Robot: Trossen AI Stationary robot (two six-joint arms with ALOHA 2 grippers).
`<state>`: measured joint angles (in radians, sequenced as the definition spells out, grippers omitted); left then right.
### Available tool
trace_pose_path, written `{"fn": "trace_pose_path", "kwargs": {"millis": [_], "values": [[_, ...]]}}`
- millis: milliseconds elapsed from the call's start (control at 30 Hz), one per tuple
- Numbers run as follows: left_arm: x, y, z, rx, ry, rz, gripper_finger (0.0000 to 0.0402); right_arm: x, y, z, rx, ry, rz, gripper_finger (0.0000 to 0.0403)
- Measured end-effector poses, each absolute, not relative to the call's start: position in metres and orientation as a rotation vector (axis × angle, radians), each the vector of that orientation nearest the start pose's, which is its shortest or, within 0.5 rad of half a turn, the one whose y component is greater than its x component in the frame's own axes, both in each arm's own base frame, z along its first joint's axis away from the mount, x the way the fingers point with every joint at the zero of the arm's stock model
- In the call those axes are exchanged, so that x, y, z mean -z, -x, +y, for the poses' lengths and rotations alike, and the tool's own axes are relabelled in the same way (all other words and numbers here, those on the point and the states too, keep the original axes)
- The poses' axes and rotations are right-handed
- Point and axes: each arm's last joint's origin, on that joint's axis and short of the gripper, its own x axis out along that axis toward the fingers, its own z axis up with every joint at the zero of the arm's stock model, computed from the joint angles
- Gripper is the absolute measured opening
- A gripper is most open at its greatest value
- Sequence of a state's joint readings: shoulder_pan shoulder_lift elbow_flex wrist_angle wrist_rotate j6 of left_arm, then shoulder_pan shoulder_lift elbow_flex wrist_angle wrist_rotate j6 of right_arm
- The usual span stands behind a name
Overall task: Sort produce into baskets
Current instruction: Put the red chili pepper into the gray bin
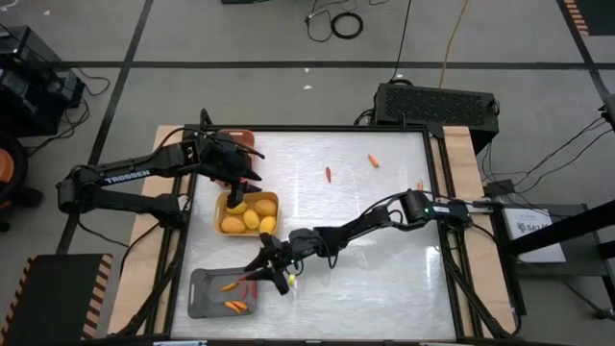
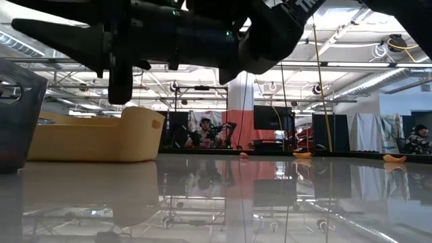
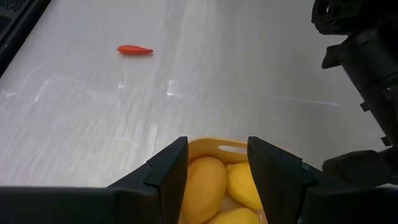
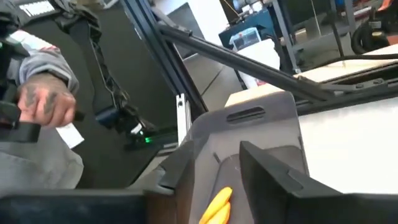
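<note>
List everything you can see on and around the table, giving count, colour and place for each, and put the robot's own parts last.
Yellow basket: one, left of table centre, holding yellow fruits, at least four.
Grey basket: one, near-left corner, holding three orange sticks and two red ones.
Salmon basket: one, far-left corner, mostly hidden.
Loose sticks: three, red and orange, far side of the table.
Person's hand: one, beyond the table.
Left gripper: open, over the yellow basket.
Right gripper: open, at the grey basket's edge.

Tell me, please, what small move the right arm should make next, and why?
Probably lift clear of the grey basket: the right gripper hangs at its rim with nothing between its parted fingers, and orange sticks lie inside, so the drop looks done.
</note>
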<state>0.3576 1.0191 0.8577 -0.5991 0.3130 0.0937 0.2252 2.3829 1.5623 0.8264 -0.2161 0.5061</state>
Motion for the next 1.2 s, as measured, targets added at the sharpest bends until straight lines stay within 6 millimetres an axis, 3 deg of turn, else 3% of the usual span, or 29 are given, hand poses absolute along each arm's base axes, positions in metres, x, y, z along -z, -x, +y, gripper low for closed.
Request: {"fn": "trace_pose_path", "kwargs": {"millis": [300, 500, 733, 967, 1100, 1200], "values": [[-0.282, -0.192, 0.062, -0.011, 0.173, 0.720, 0.0173, -0.150, -0.503, 0.124, -0.490, -0.496, 0.097, 0.0125], [-0.281, -0.192, 0.060, -0.012, 0.216, 0.739, 0.0173, -0.151, -0.505, 0.106, -0.573, -0.566, 0.186, 0.0115], [-0.279, -0.193, 0.050, 0.028, 0.245, 0.767, 0.0173, -0.194, -0.494, 0.074, -0.518, -0.437, 0.366, 0.0104], [-0.279, -0.194, 0.043, 0.037, 0.238, 0.782, 0.0173, -0.243, -0.441, 0.005, -0.182, -0.451, 0.776, 0.0104], [-0.280, -0.196, 0.043, -0.010, 0.214, 0.763, 0.0173, -0.254, -0.408, -0.045, 0.176, -0.477, 0.928, 0.0104], [-0.283, -0.199, 0.043, -0.031, 0.194, 0.726, 0.0173, -0.253, -0.389, -0.086, 0.492, -0.609, 0.971, 0.0105]]}}
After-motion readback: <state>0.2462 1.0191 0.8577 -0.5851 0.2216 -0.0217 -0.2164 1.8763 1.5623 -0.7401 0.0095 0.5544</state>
